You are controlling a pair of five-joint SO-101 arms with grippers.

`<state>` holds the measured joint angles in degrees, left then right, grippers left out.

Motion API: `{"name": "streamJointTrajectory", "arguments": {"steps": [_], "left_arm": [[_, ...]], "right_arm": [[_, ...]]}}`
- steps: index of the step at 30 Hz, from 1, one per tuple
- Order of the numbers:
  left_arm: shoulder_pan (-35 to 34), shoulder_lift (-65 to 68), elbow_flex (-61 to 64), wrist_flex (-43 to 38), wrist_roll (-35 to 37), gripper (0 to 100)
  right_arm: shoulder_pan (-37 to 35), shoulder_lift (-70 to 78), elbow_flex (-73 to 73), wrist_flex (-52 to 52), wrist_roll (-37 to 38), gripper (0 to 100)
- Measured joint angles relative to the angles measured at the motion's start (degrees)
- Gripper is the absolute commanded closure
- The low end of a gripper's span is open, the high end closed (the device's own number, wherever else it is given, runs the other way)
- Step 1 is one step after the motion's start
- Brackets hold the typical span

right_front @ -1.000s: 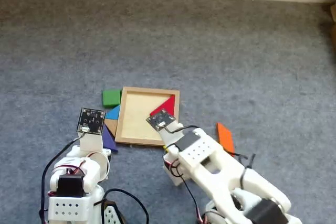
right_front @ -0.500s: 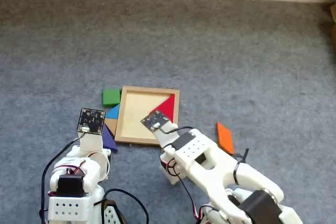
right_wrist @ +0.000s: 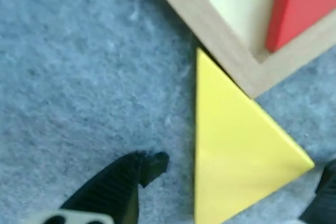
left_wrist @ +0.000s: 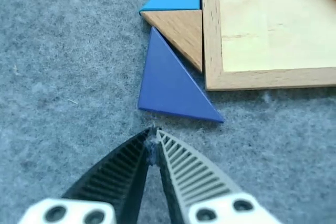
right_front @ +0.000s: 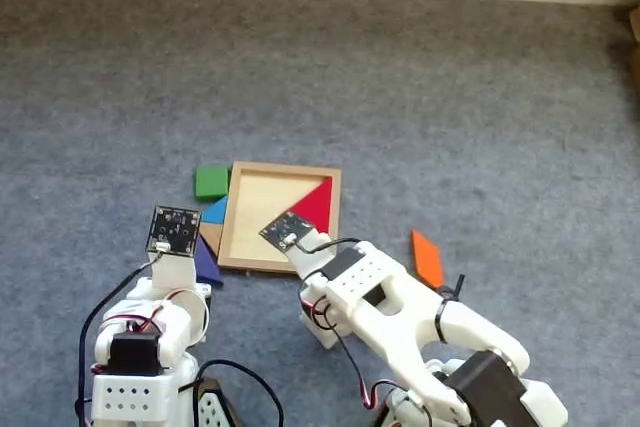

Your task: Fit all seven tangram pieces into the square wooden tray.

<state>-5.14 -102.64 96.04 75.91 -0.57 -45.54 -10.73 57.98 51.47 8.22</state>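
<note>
The square wooden tray (right_front: 236,247) lies mid-table with a red triangle (right_front: 315,205) in its right corner. Left of it lie a green square (right_front: 211,182), a light blue triangle (right_front: 214,213), a wooden triangle (right_front: 210,238) and a dark blue triangle (right_front: 207,265). An orange parallelogram (right_front: 427,259) lies to the right. My left gripper (left_wrist: 153,142) is shut and empty, just short of the dark blue triangle (left_wrist: 168,87). My right gripper (right_wrist: 236,179) is open, its fingers either side of a yellow triangle (right_wrist: 236,140) that touches the tray's corner (right_wrist: 231,61).
Grey carpet covers the table. The left arm (right_front: 150,332) stands by the tray's front left corner, and the right arm (right_front: 400,312) reaches in over its front edge. A wall runs along the far side.
My right arm has swung left along the tray's front edge, its wrist now over the tray's front middle. The left arm and the pieces have stayed put.
</note>
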Motion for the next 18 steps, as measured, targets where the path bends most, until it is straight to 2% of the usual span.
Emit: {"name": "streamJointTrajectory", "arguments": {"steps": [7, 14, 18], "left_arm": [[0.0, 0.0, 0.0, 0.0, 0.0, 99], [0.0, 0.0, 0.0, 0.0, 0.0, 99], [0.0, 0.0, 0.0, 0.0, 0.0, 99]], "right_arm": [[0.0, 0.0, -0.1, -0.1, 5.4, 56.0], [0.0, 0.0, -0.1, -0.1, 7.6, 56.0], [0.0, 0.0, -0.1, -0.1, 7.6, 61.9]]}}
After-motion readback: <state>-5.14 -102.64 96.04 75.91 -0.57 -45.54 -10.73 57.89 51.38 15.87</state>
